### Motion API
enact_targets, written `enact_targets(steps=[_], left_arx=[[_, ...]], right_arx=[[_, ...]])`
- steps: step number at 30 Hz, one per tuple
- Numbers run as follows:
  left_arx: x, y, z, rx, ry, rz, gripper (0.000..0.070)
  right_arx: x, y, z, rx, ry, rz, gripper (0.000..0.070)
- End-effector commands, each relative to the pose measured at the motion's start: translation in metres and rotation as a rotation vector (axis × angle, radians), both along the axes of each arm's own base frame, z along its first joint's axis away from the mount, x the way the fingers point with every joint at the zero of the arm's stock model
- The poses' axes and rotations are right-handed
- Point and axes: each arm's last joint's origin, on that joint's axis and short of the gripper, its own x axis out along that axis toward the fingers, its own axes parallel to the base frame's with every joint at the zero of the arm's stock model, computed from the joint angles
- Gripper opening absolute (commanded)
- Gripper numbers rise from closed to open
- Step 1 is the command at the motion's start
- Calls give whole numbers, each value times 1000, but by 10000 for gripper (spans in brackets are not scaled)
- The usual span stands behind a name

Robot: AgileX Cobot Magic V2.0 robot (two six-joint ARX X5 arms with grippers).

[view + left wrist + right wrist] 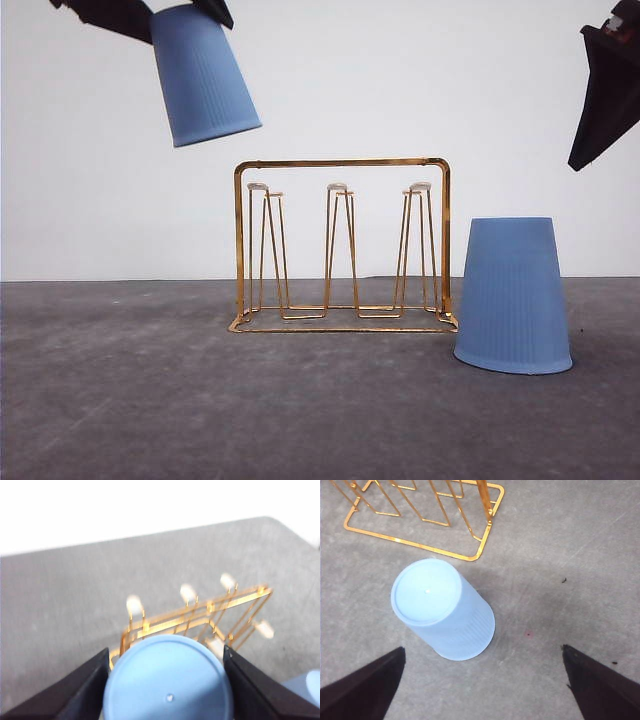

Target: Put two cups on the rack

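Clearly the first cup is in hand. The left claw (pixel 167 680) pinches the held cup (pixel 203 75) by its closed end, mouth down, high above the bench (pixel 130 400) and up and to the left of the rack (pixel 342 245). In the front view the cup hangs tilted, its mouth swung toward the rack. From the left wrist the cup's flat bottom sits between the two dark fingers (pixel 75 690), with the rack's white-tipped pegs beyond it, though that picture is soft and I cannot tell which peg lies nearest under the mouth.

The next move, as I judge it, calls for carrying the cup rightward over the left peg (pixel 258 250), squaring it upright so the mouth centres on the tip, then lowering it straight; a tilted descent could catch the thin wire and shove the light rack.

The rack stands mid-bench, all its pegs bare. Just right of it, the second cup (pixel 513 295) rests mouth down on the bench, close beside the rack's base corner, seemingly not touching it. The right claw (pixel 482 680) hovers above that cup, spread wide and gripping nothing, well placed for the second pick.

The bench is a matte grey surface, lightly scuffed, with a few dark specks near the second cup. Behind it the wall (pixel 100 200) is plain white.
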Motion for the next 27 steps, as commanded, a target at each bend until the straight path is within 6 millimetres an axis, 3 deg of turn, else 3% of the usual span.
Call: enact_targets(steps=[1,11,16,22,27], left_arx=[[11,-7,-5,20,-2,-16,352],[59,-35,-64,65,101,-35,358],[69,-42,-87,80,165,-64,545],[72,-44,-89,74,152,-65,556],[70,-43,-76,67,142,-63,556]], right_arx=[[3,1,5,-3,-23,13,641],[3,1,5,-8,-25,18,641],[3,1,5,-13,-29,27,645],[3,3,6,14,-36,61,671],[8,10,9,49,-83,109,697]])
